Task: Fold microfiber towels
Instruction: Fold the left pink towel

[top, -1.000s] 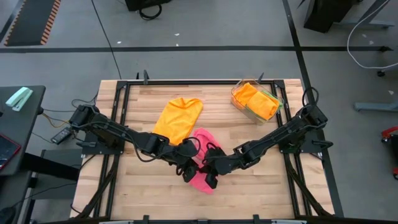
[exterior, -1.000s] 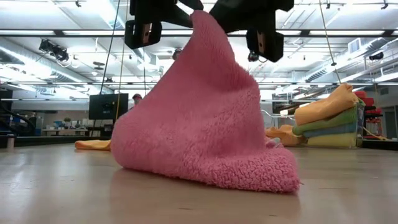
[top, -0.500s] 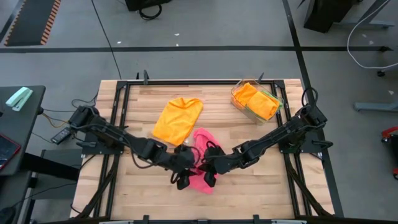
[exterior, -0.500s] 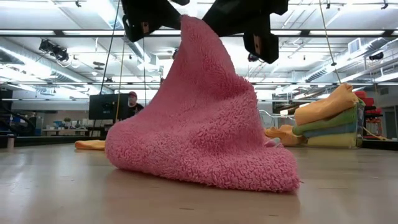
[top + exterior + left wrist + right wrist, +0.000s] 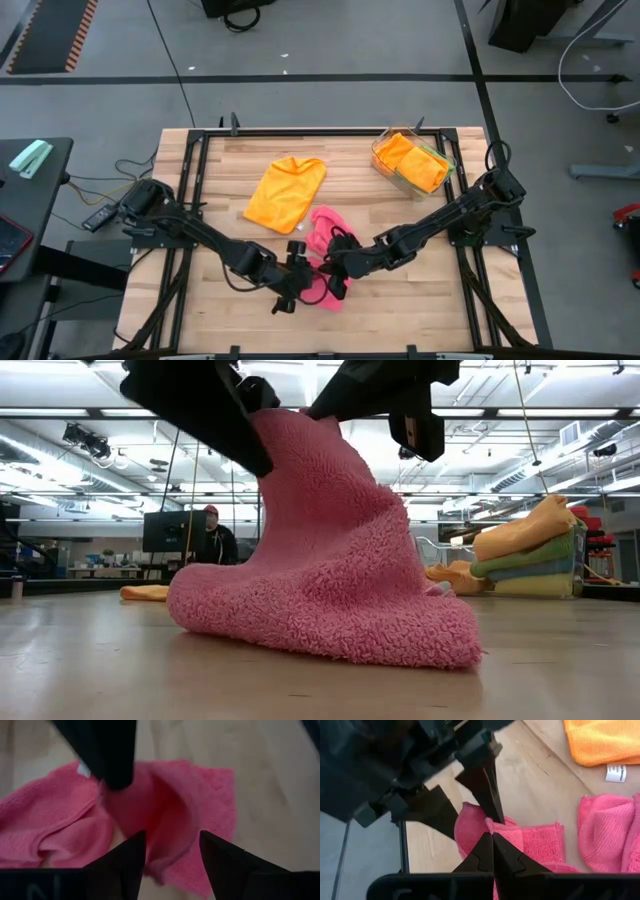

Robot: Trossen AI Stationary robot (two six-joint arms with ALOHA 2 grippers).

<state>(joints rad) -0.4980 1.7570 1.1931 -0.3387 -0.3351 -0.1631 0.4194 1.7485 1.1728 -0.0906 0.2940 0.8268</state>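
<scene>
Towel-folding at mid-table: the right gripper, fingers pinched together, holds a raised edge of the pink towel, so the cloth hangs from it in a peaked tent whose hem rests on the wooden table directly beneath. Just beside that pinch, on the near-left side, the left gripper stands with its fingers parted, pink pile showing in the gap between them and nothing clamped. An orange towel lies flat well beyond the left gripper, toward the far side of the table, with a white label at one edge in the right wrist view

The pink cloth looks light, thick and wholly limp: it drapes and bunches rather than holding a crease, and its looped pile should give the fingertips plenty of bite with little risk of slipping. A corner or a single hem layer seems the sensible place to take hold, since a grab into the bunched middle would likely gather several layers at once

Farther off, beyond the right gripper near the table's far corner, a clear plastic tray holds a small stack of folded towels, orange on top with green showing underneath
</scene>
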